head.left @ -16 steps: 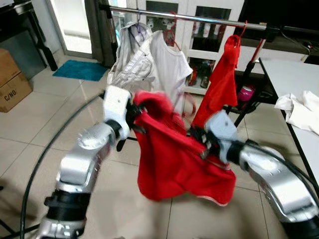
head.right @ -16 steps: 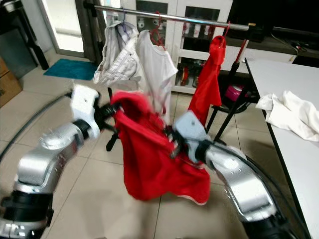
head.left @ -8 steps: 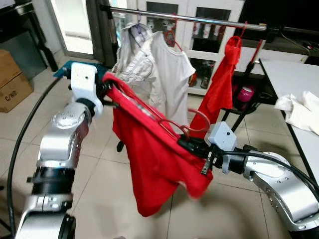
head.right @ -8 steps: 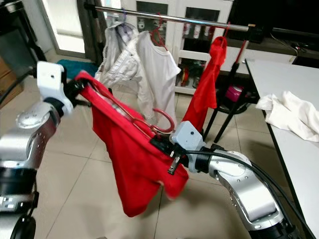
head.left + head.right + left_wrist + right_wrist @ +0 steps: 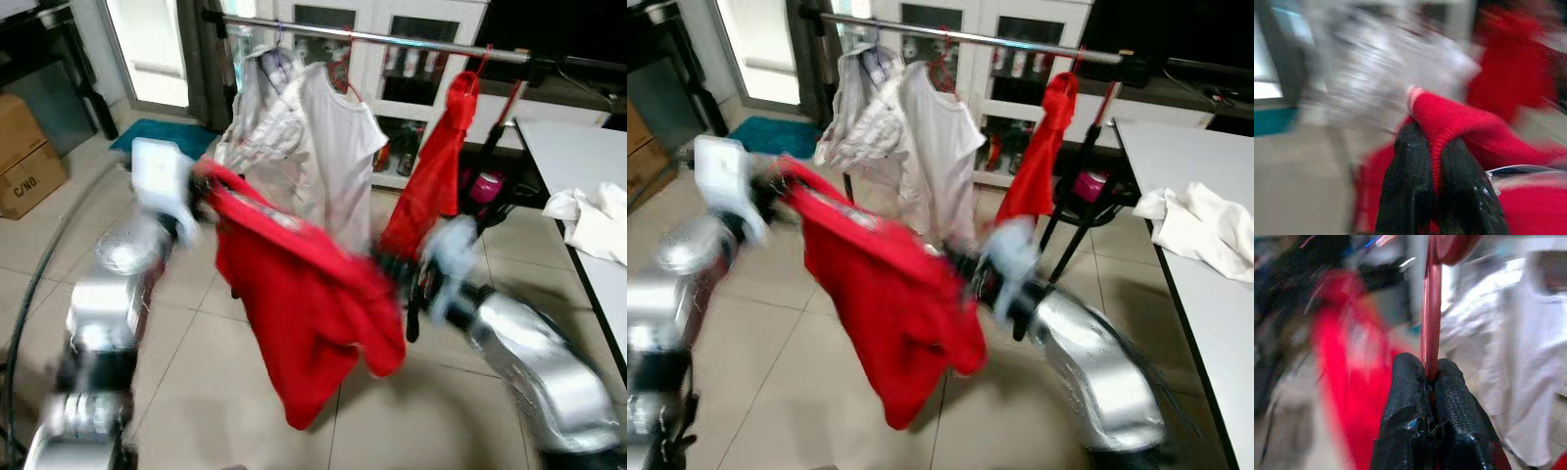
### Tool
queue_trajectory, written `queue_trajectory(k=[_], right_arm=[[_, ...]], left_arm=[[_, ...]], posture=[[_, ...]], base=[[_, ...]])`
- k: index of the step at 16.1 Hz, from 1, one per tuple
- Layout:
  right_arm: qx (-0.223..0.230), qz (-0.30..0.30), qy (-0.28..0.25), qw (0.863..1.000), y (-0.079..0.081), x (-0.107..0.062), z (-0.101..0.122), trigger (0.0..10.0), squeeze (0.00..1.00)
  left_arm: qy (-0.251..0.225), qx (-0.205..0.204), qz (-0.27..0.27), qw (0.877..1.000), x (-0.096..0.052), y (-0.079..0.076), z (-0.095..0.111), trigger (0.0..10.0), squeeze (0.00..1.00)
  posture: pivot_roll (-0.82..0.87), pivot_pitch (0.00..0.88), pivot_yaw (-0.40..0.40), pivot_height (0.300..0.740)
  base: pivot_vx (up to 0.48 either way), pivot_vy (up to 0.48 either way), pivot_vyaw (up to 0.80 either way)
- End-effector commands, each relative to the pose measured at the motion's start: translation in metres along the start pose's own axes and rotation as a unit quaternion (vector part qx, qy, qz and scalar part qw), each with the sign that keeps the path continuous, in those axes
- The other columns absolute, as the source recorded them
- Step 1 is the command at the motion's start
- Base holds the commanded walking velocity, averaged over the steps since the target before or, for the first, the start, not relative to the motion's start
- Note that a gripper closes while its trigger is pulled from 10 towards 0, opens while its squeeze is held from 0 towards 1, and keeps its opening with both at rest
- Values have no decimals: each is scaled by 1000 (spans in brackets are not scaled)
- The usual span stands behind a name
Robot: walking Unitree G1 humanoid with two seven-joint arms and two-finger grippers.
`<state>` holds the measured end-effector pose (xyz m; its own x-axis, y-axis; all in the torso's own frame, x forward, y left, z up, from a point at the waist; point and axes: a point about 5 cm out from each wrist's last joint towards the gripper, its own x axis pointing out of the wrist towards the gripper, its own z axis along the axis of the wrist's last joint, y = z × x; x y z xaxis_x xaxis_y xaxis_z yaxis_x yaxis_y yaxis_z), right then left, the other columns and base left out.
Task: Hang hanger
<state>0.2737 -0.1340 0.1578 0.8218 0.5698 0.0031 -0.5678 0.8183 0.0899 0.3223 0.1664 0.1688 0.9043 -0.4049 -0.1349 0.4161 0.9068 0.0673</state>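
Observation:
A red garment (image 5: 304, 313) on a red hanger (image 5: 1431, 308) is stretched between my two arms, low in front of the metal clothes rail (image 5: 392, 39). My left gripper (image 5: 201, 191) is shut on the garment's knitted shoulder edge (image 5: 1449, 117), and the fabric is pinched between its fingers (image 5: 1410, 186). My right gripper (image 5: 392, 269) is shut on the hanger's thin red bar, seen between the black fingers (image 5: 1405, 406) in the right wrist view. Both arms are blurred. The hanger's hook is lost in the blur in the eye views.
On the rail hang two white shirts (image 5: 333, 147) and a red garment (image 5: 436, 166). A white table (image 5: 578, 147) with a crumpled white cloth (image 5: 598, 220) stands at the right. A cardboard box (image 5: 24, 152) and a teal mat (image 5: 157, 137) lie at the left.
A second ago the grippers were closer together; they have since spread apart and pulled the garment taut. In the last half second the right gripper rose slightly, and both arms blur with motion.

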Motion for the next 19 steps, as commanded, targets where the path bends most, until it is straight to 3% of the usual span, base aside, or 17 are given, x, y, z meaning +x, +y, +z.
queue_trajectory(k=[1,3,6,9,10,11,12,13,14,16,18,19], right_arm=[[31,-57,-33,997,-10,1,9,0,0],[64,-98,-61,991,-16,1,12,0,0],[46,-146,-52,987,-28,-2,10,0,0],[39,-169,-26,985,-36,-7,4,0,0],[27,-182,-22,983,-37,-11,2,2980,0],[20,-205,-13,978,-39,-15,0,10000,0],[11,-187,22,982,-31,-17,-11,10000,0],[4,-179,27,983,-28,-17,-13,10000,0],[-32,-203,70,976,-29,-20,-23,10000,0],[-6,-210,73,975,-24,-25,-30,10000,0],[-6,-252,81,964,-29,-31,-31,10000,0],[16,-275,67,959,-33,-35,-30,10000,0]], left_arm=[[12,3,-88,996,1,-30,-2,0,0],[19,-2,-136,991,-4,-44,-6,0,0],[24,-3,-153,988,-14,-45,-8,0,0],[9,-7,-103,995,-20,-35,-4,0,0],[-5,-13,-56,998,-22,-26,-2,0,0],[-14,-17,-14,1000,-24,-18,-1,118,0],[-17,-4,34,999,-27,-11,-4,10000,0],[-15,0,45,999,-28,-10,-6,10000,0],[-12,-1,52,999,-30,-11,-10,10000,0],[-6,22,37,999,-31,-23,-16,10000,0],[-6,24,32,999,-29,-28,-17,10000,0],[-8,28,32,999,-27,-30,-16,10000,0]], posture=[[-83,0,-16,740],[-81,0,-19,740],[-80,0,-19,740],[-79,0,-18,740],[-75,0,-18,740],[-76,0,-18,740],[-76,0,-17,740],[-79,0,-14,740],[-81,0,-11,740],[-91,0,5,740],[-93,0,8,740],[-92,0,11,740]], base=[[0,0,0],[0,0,0],[0,0,0],[0,0,0],[0,0,0],[0,0,0],[0,0,0],[0,0,0],[0,0,0],[0,0,-800],[0,0,-800],[0,0,-800]])
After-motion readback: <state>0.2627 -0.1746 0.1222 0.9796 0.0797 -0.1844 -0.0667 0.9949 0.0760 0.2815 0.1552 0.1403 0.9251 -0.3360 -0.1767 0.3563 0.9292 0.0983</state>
